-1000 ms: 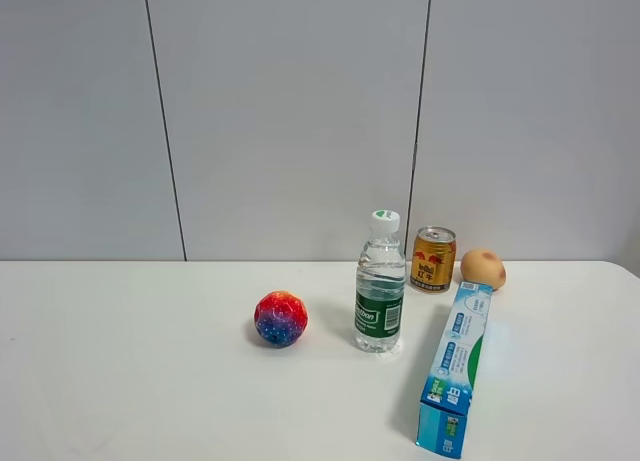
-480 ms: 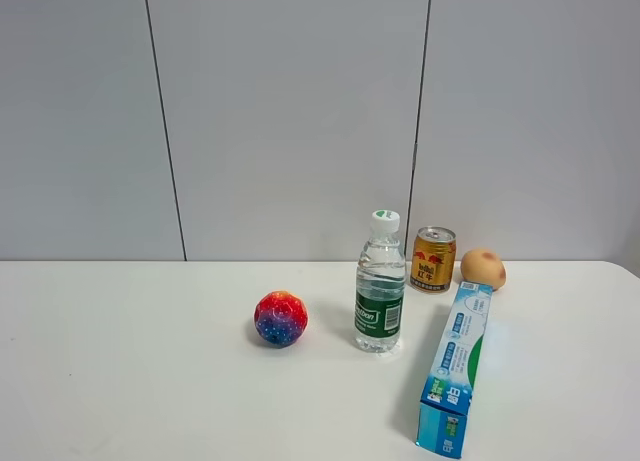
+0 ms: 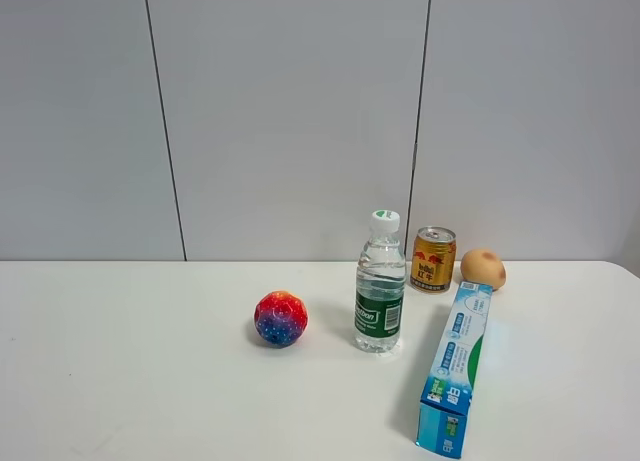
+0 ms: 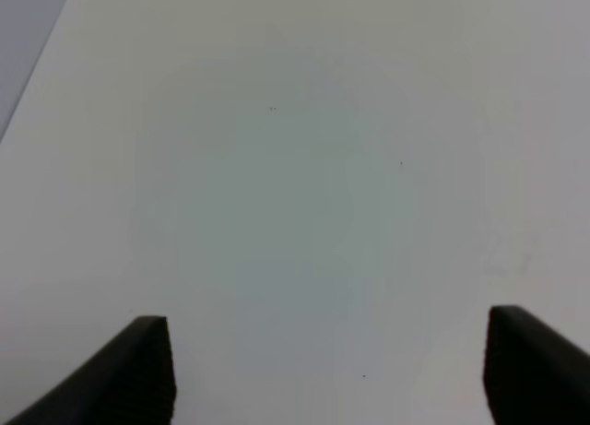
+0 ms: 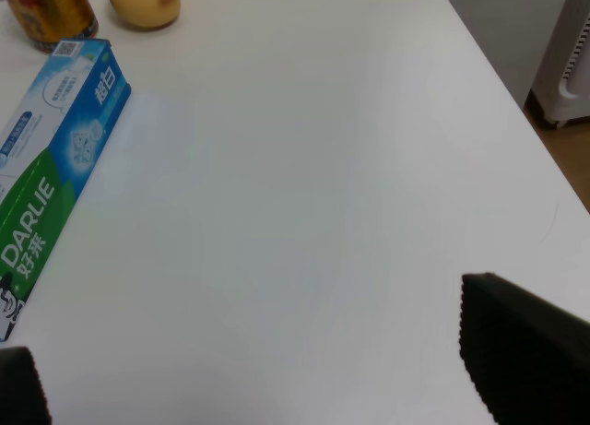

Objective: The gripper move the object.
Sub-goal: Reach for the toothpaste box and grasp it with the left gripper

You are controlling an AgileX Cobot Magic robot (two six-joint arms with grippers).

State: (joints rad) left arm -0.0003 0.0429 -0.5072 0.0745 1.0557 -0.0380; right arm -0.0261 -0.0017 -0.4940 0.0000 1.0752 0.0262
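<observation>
The object, a long light blue carton (image 3: 455,367) with green and white print, lies flat on the white table (image 3: 140,381) at the right, its near end towards the front edge. It also shows in the right wrist view (image 5: 51,171), beside my open right gripper (image 5: 267,388), apart from the fingers. My left gripper (image 4: 327,365) is open over bare table with nothing between its fingers (image 4: 138,370). Neither arm shows in the exterior high view.
A clear water bottle (image 3: 380,286) with a green label stands left of the carton. A multicoloured ball (image 3: 280,318) lies further left. A gold can (image 3: 433,260) and a tan round fruit (image 3: 483,269) stand behind the carton's far end. The table's right edge (image 5: 516,121) is close.
</observation>
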